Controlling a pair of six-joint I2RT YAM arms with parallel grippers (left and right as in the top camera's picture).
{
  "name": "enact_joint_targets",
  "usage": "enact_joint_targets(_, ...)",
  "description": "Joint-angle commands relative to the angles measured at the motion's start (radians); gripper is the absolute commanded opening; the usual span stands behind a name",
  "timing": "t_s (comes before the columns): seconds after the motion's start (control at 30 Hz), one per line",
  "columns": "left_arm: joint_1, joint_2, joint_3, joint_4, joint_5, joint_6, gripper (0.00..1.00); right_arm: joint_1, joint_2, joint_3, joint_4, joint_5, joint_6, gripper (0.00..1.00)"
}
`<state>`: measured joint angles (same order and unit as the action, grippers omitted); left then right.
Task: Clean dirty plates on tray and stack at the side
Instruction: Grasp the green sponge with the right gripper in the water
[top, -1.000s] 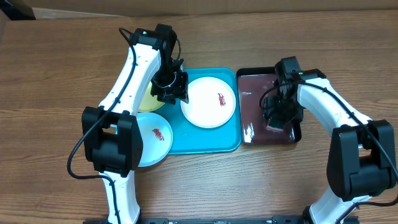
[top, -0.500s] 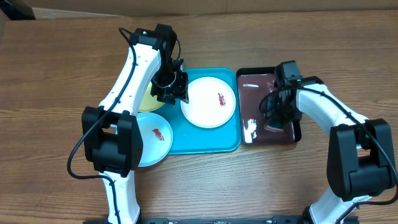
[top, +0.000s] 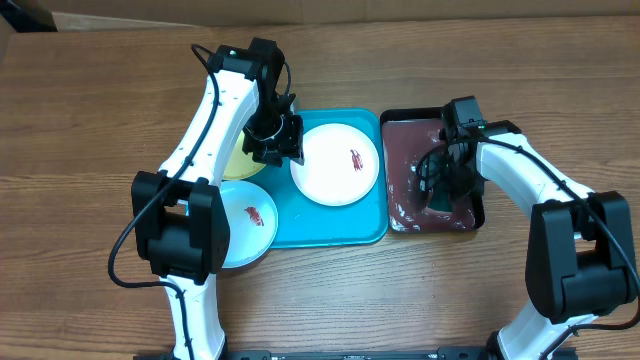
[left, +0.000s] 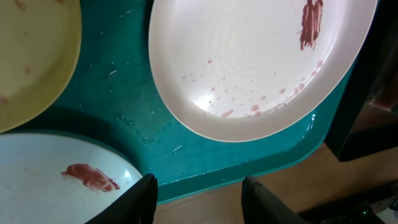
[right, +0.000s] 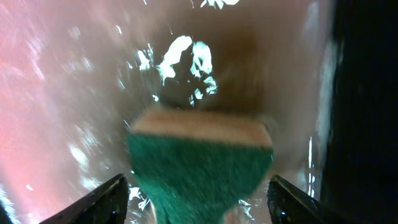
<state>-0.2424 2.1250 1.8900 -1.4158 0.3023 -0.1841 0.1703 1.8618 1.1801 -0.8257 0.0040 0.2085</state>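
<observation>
Nearest the robot, at left, the pale blue plate (top: 250, 222) lies flat over the near rim of the turquoise tray (top: 330, 228), partly hidden by the left arm. The tray's long axis runs left to right, and its left end is covered. Farther back on it sit the white plate (top: 336, 165), smear showing, and the yellow-green plate (top: 240, 165), mostly hidden beneath the left gripper (left: 199, 183), whose jaws are spread and empty. Over the black tray (top: 410, 113) to the right, the right gripper (right: 198, 186) is open around a blurred green sponge (right: 199, 162).
</observation>
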Motion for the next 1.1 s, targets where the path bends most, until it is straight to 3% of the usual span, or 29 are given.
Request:
enact_joint_targets(0.0, -0.002, 0.008, -0.002, 0.003, 0.001, -0.007, 0.46, 0.0, -0.004, 0.021, 0.039, 0.006, -0.003, 0.73)
enact_joint_targets(0.37, -0.002, 0.008, -0.002, 0.003, 0.001, -0.007, 0.46, 0.0, -0.004, 0.01, 0.119, 0.005, 0.003, 0.62)
enact_joint_targets(0.6, -0.002, 0.008, -0.002, 0.003, 0.001, -0.007, 0.46, 0.0, -0.004, 0.01, 0.106, 0.005, 0.006, 0.3)
enact_joint_targets(0.7, -0.002, 0.008, -0.002, 0.003, 0.001, -0.007, 0.46, 0.0, -0.004, 0.01, 0.104, 0.005, 0.005, 0.04)
enact_joint_targets(0.83, -0.002, 0.008, -0.002, 0.004, 0.0, -0.007, 0.47, 0.0, -0.004, 0.024, 0.125, -0.003, 0.005, 0.04)
enact_joint_targets(0.87, -0.002, 0.008, -0.002, 0.004, 0.0, -0.007, 0.47, 0.0, -0.004, 0.036, 0.118, -0.011, 0.005, 0.2)
enact_joint_targets(0.9, -0.002, 0.008, -0.002, 0.004, 0.0, -0.007, 0.47, 0.0, -0.004, 0.052, 0.106, -0.019, 0.005, 0.51)
enact_joint_targets(0.97, -0.002, 0.008, -0.002, 0.004, -0.003, -0.007, 0.47, 0.0, -0.004, 0.087, 0.069, -0.029, 0.005, 0.63)
enact_joint_targets(1.07, -0.002, 0.008, -0.002, 0.003, -0.026, -0.007, 0.47, 0.0, -0.004, 0.128, 0.002, -0.029, 0.005, 0.64)
